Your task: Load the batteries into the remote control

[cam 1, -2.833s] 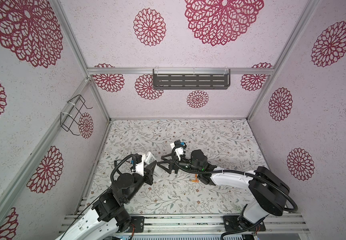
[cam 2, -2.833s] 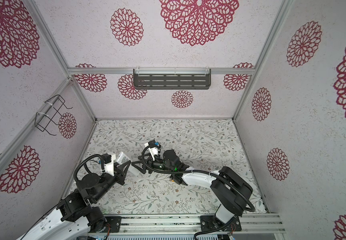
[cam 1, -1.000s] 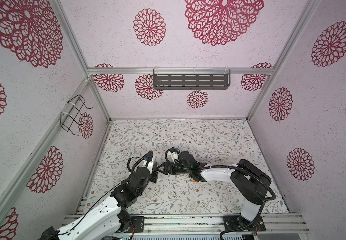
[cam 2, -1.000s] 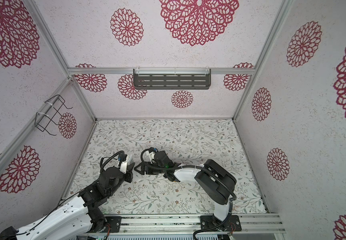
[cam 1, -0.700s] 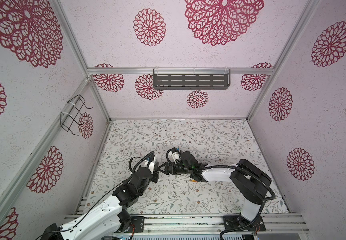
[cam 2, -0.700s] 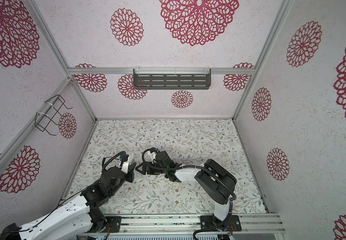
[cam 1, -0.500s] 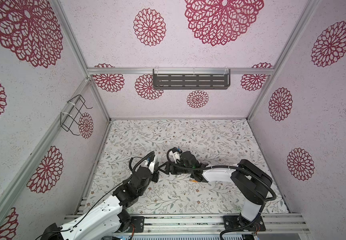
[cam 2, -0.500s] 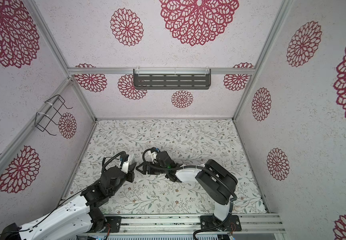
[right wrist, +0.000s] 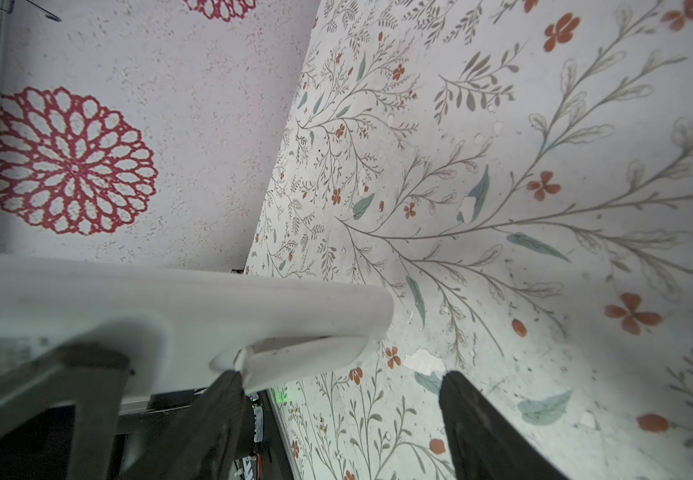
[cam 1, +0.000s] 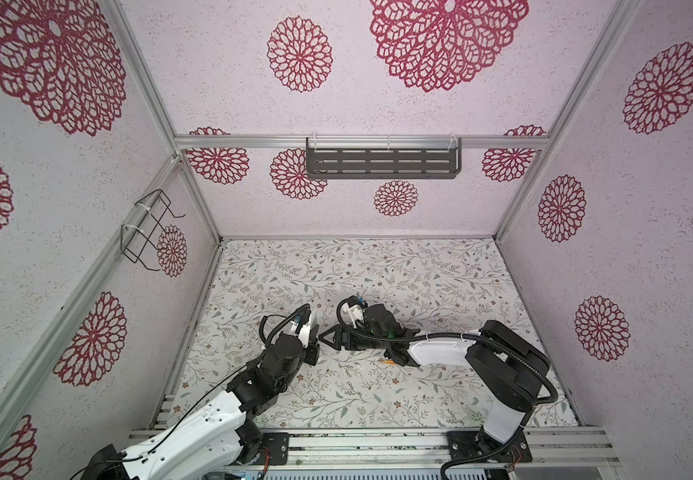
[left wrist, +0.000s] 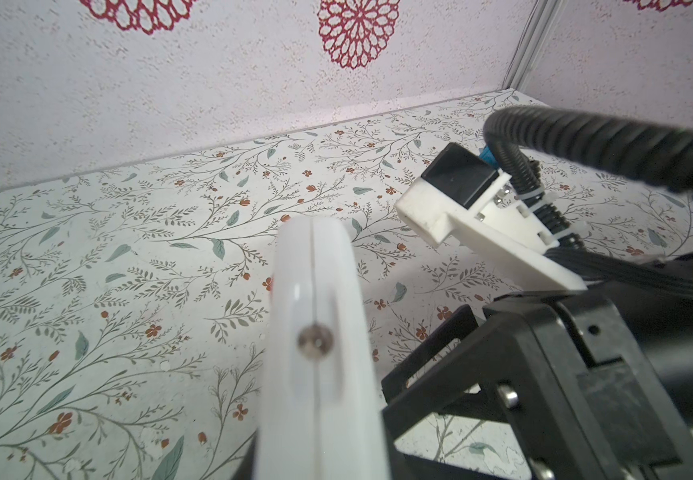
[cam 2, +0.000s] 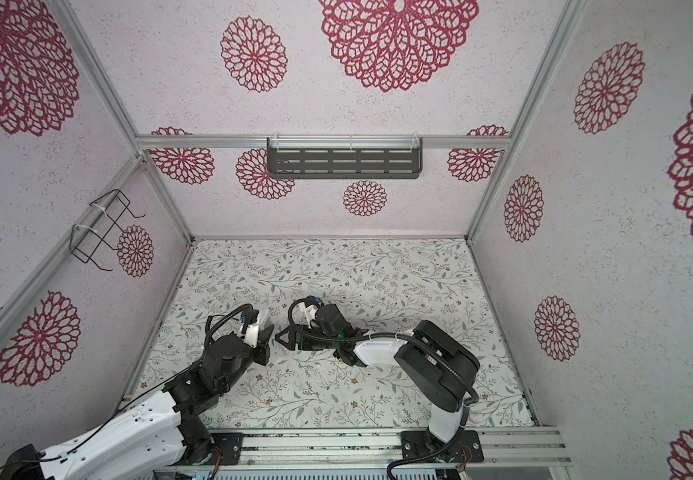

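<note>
Gripping the remote [left wrist: 315, 332] edge-up above the table [cam 1: 378, 270], the left gripper [cam 1: 313, 348] is clenched on it, though the wrist view hides its fingers. The right gripper [right wrist: 336, 386] faces it from the right with its jaws spread wide, grasping nothing. One finger [right wrist: 224, 399] touches a thin white flap [right wrist: 303, 361] at the remote's end, probably the battery cover, standing slightly off the body. In both top views the two grippers meet left of the table's middle. One orange battery [cam 1: 389, 363] lies on the table just beside the right forearm [cam 1: 440, 351].
</note>
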You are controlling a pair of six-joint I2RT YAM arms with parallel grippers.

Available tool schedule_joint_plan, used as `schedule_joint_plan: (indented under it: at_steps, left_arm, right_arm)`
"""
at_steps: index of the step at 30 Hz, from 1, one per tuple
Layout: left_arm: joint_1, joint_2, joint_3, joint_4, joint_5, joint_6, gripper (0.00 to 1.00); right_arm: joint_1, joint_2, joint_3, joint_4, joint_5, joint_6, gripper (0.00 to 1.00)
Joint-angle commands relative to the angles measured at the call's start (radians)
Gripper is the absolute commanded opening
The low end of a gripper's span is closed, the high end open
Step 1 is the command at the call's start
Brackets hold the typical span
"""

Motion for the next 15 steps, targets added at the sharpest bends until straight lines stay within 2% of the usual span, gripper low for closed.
schedule_joint_plan:
  at_steps: [1, 15]
  left_arm:
    - [-0.012, -0.012, 0.023, 0.144, -0.016, 0.014, 0.00]
    - [-0.012, -0.018, 0.026, 0.126, 0.001, 0.006, 0.00]
  right_arm:
    - [-0.020, -0.013, -0.035, -0.114, 0.071, -0.021, 0.77]
    - [-0.022, -0.062, 0.002, -0.125, 0.059, -0.106, 0.77]
